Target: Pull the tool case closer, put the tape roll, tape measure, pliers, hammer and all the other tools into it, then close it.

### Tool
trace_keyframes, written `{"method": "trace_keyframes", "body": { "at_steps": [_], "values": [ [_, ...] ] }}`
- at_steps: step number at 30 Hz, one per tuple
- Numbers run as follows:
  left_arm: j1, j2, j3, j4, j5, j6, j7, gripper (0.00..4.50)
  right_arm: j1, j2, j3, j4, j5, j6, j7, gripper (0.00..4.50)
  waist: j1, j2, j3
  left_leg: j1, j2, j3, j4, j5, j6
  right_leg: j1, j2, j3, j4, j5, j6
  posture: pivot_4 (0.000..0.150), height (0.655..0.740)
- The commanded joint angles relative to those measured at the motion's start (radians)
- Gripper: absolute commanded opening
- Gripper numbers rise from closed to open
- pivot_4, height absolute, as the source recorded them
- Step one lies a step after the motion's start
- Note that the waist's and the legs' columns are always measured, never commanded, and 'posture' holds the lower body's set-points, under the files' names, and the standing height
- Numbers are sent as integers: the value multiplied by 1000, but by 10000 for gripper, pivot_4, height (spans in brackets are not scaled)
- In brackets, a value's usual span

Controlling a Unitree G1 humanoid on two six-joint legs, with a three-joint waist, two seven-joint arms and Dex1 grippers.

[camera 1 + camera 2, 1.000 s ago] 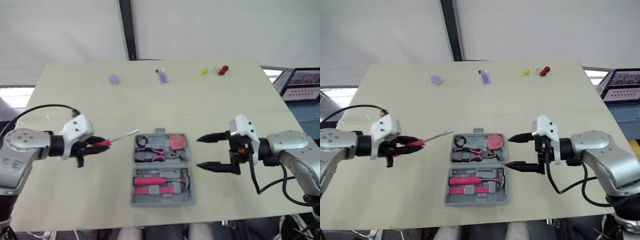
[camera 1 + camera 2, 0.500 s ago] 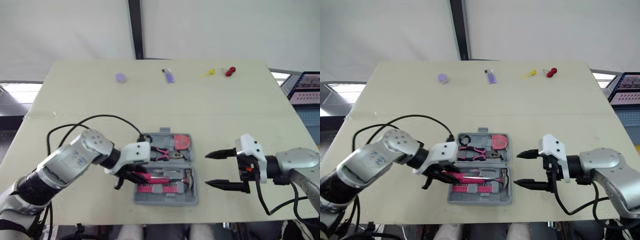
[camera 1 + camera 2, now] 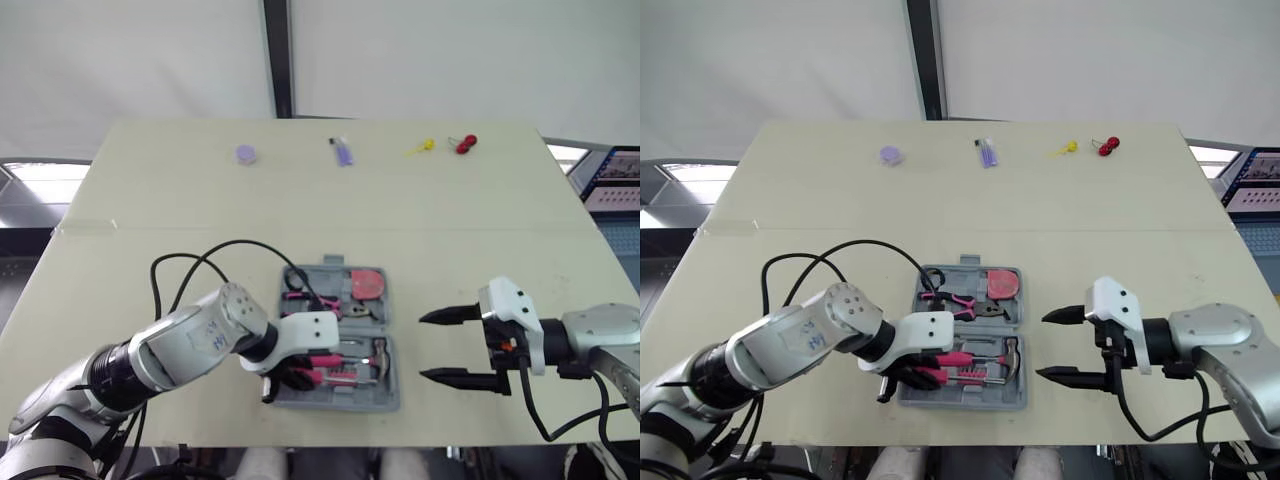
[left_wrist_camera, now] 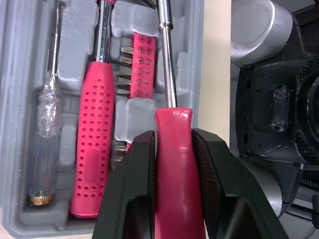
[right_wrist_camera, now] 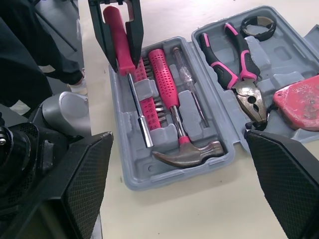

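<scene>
Left end effector clamps the screwdriver; wrist view shows its shaft over the bits.

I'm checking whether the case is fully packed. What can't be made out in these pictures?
- Eye views: left gripper covers the tool case's near-left slots.
- Left wrist view: screwdriver tip cut off by the edge.
- Eye views: far small items too small to identify.

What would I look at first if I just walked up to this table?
The open grey tool case near the table's front edge, with its pink hammer and pliers. The left gripper is shut on a pink-handled screwdriver at the case's front half. The right gripper hangs open beside the case.
</scene>
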Motion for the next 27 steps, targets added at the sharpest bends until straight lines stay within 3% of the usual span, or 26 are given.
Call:
{"method": "trace_keyframes", "body": {
  "at_steps": [1, 27],
  "values": [
    [-20, -19, -4, -59, -42, 56, 32, 6242, -2, -7, -30, -27, 21, -7, 5, 45000, 1, 0, 0, 0, 0, 0, 0, 0, 0, 0, 0, 0, 0, 0, 0, 1500, 7400],
    [-42, -62, -92, 37, -109, 12, 138, 6242, 48, -40, -76, -66, 56, 25, 10, 45000, 4, 0, 0, -7, -1, -5, 6, -1, 1, -1, 0, -1, 0, 0, 0, 1500, 7400]
  ]
}}
